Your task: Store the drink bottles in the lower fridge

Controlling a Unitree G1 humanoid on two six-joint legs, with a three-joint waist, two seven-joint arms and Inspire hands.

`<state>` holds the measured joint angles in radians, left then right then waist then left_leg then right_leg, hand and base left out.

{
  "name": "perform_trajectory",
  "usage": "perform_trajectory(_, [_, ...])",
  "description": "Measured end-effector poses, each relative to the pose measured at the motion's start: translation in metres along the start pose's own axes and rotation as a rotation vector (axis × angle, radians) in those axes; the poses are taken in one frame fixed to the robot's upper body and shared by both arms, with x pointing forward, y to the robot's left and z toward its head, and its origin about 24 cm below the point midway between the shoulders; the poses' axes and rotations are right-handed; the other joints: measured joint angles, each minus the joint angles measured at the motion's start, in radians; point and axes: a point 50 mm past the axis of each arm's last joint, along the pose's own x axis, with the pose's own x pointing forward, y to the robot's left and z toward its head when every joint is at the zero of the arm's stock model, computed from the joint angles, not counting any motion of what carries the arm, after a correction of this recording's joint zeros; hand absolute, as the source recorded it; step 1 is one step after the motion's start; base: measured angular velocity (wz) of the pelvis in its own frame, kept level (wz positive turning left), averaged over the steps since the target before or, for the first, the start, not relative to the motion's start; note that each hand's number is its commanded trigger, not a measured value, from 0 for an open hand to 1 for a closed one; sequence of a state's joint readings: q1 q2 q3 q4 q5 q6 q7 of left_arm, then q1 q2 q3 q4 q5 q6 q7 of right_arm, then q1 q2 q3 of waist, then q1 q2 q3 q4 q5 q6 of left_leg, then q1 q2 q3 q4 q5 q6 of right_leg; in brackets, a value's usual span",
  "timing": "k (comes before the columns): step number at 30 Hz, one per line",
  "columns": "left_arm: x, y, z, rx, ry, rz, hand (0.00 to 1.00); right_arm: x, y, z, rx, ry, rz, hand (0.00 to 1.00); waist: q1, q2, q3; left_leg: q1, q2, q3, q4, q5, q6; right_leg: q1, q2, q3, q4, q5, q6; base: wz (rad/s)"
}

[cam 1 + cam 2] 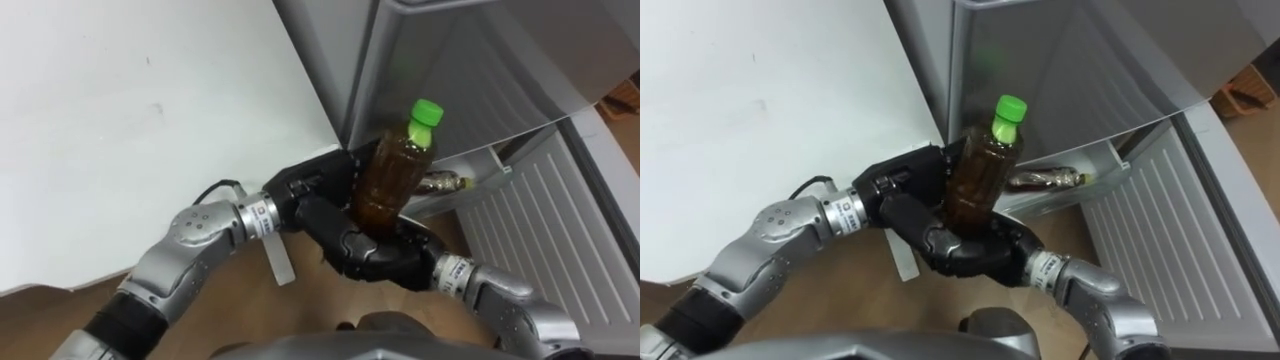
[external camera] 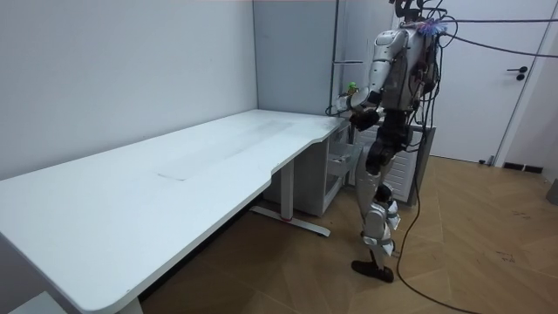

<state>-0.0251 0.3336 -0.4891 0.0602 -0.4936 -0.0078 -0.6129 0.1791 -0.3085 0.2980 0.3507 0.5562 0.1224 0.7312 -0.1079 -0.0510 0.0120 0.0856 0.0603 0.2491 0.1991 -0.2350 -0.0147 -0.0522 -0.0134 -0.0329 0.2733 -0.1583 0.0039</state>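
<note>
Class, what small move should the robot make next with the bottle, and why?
Probably carry the bottle forward into the open fridge. The right hand has its fingers curled round the base, the left hand is at its side, and a second bottle already lies inside.

The right hand (image 1: 985,252) curls its fingers (image 1: 930,236) round a green-capped bottle (image 1: 978,180), left hand (image 1: 902,183) against it

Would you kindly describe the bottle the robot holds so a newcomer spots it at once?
Beside the white table stands the grey fridge, lower door open. Before it, the left robot hand and right robot hand clasp a brown bottle. Unlike the lying bottle inside, it is upright, green-capped.
</note>
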Motion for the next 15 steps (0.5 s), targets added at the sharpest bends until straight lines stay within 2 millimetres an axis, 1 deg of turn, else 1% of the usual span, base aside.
perform_trajectory(1, [0.000, 0.000, 0.002, 0.013, -0.005, 0.004, 0.00, -0.001, -0.001, 0.000, 0.002, -0.004, -0.007, 1.00, 0.002, 0.002, -0.0012, 0.000, 0.000, 0.000, 0.000, 0.000, 0.000, 0.000, 0.000, 0.000, 0.000, 0.000, 0.000, 0.00])
perform_trajectory(3, [0.000, 0.001, 0.012, 0.065, -0.026, 0.012, 0.00, -0.004, -0.004, 0.001, -0.002, -0.015, -0.027, 1.00, 0.006, 0.010, -0.0007, -0.002, 0.001, -0.009, 0.003, 0.000, 0.000, 0.005, 0.001, -0.006, -0.003, 0.001, -0.001, 0.08])
perform_trajectory(7, [0.001, -0.003, 0.027, 0.116, -0.072, 0.007, 0.00, -0.006, -0.008, -0.005, 0.006, -0.013, -0.049, 1.00, 0.008, 0.012, 0.0012, -0.003, 0.002, -0.014, 0.007, 0.000, 0.000, 0.013, -0.001, -0.012, -0.012, 0.001, -0.002, 0.09])
perform_trajectory(9, [0.000, -0.006, 0.041, 0.162, -0.117, 0.001, 0.00, -0.008, -0.009, -0.007, 0.009, -0.008, -0.065, 1.00, 0.013, 0.012, 0.0012, -0.004, 0.002, -0.015, 0.007, 0.000, 0.000, 0.014, -0.001, -0.011, -0.016, 0.001, -0.001, 0.00])
perform_trajectory(12, [0.001, -0.013, 0.056, 0.201, -0.175, -0.007, 0.00, -0.010, -0.009, -0.009, 0.009, -0.015, -0.086, 1.00, 0.017, 0.012, 0.0013, -0.004, 0.001, -0.018, 0.007, 0.000, 0.000, 0.015, -0.001, -0.015, -0.018, 0.001, -0.001, 0.00])
perform_trajectory(14, [-0.002, -0.018, 0.075, 0.249, -0.244, -0.015, 0.00, -0.014, -0.009, -0.015, 0.014, -0.020, -0.105, 1.00, 0.030, 0.012, 0.0017, -0.003, 0.002, -0.020, 0.006, 0.000, 0.000, 0.018, -0.001, -0.020, -0.023, 0.001, -0.001, 0.04])
perform_trajectory(15, [-0.005, -0.018, 0.086, 0.281, -0.297, -0.004, 0.00, -0.017, -0.009, -0.019, 0.021, -0.021, -0.117, 1.00, 0.031, 0.012, 0.0018, -0.001, 0.002, -0.029, 0.006, 0.000, 0.000, 0.028, -0.001, -0.025, -0.030, 0.001, -0.002, 0.13])
